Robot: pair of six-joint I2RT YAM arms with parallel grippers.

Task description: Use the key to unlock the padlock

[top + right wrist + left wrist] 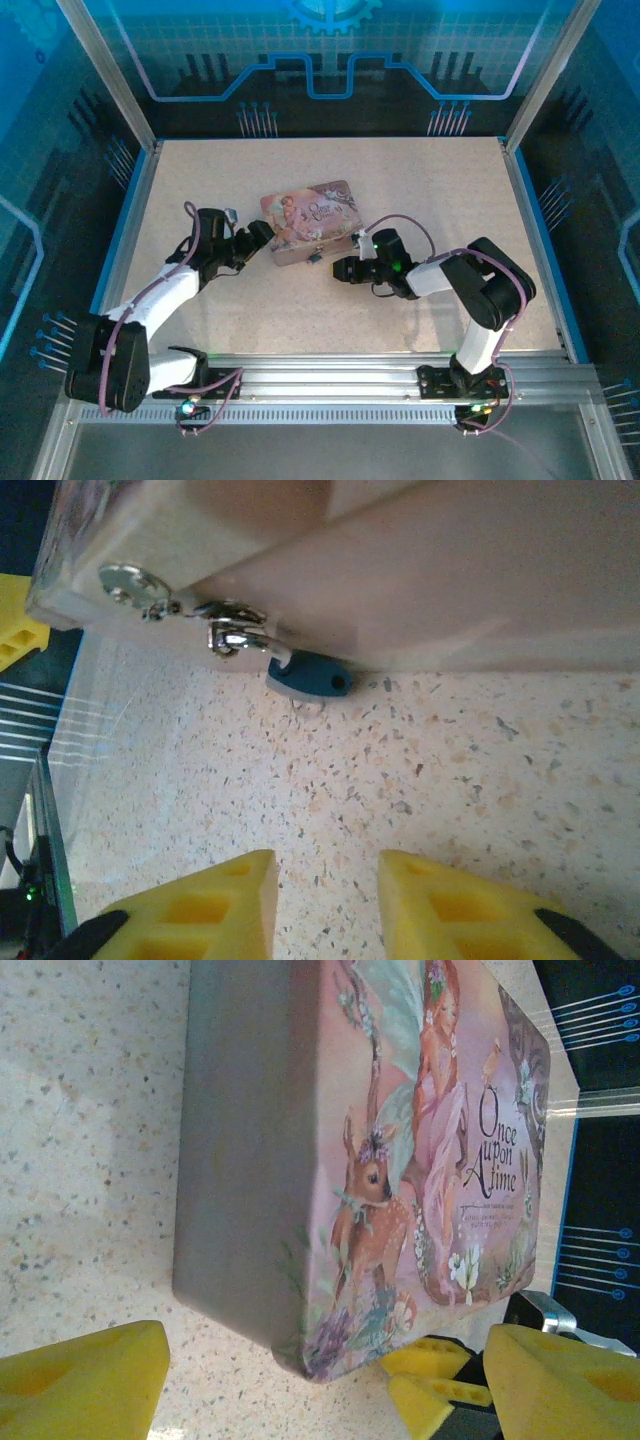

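**Fingers clear of padlock, both pairs open**

Right fingers [235,910]: parted by a modest gap, nothing between them, bare speckled surface [480,780] below. Aimed at padlock [312,676] but apart from it, no contact.

Padlock: blue body lying on surface, tight against front wall of pink tin [450,570], shackle hooked up into silvery hasp [235,630]. Pale bit poking out under body, too small to call key or not.

From overhead: right fingers [342,268] just right of padlock [314,257], near tin's front edge.

Left fingers [85,1385]: spread wide, straddling left end of tin [260,1160], tin's near corner between them. One finger clear of tin wall, surface showing in the gap. Contact on other side not readable.

From overhead: left fingers [258,236] at tin's left end, padlock further along tin's front, between the two pairs.
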